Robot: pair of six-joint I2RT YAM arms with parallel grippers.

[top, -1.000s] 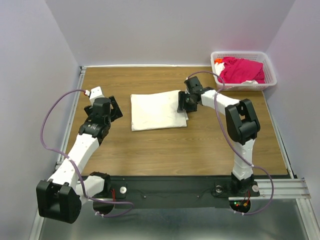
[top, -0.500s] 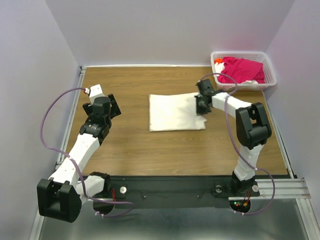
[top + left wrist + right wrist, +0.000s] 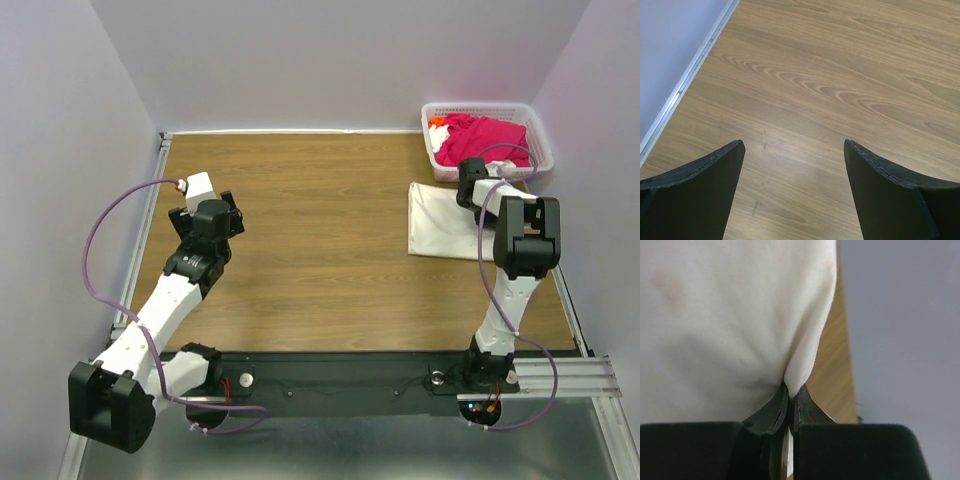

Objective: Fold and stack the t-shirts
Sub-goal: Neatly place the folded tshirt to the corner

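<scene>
Overhead first. The off-white t-shirt [image 3: 438,222], folded to a rectangle, lies far right on the tabletop [image 3: 320,260], just in front of the white basket [image 3: 541,141]. That basket holds the magenta t-shirt [image 3: 487,138]. The right gripper [image 3: 468,192] sits on the folded shirt's far right part, with its arm doubled tightly back over itself. The left gripper [image 3: 205,207] is well apart, on the left side.

Left wrist view: jaws wide open, nothing between them, only bare wood below.

Right wrist view: jaws pressed together on a small pinch of off-white cloth, which puckers toward the grip. A faint brownish mark [image 3: 670,286] shows on the fabric. Tabletop edge and wall are close beside.

Risks, as I judge them: so small a pinch may lift only the top layer, so further pulling would open the fold. More travel right could bunch cloth against the wall. The folded-up arm has little reach left.
</scene>
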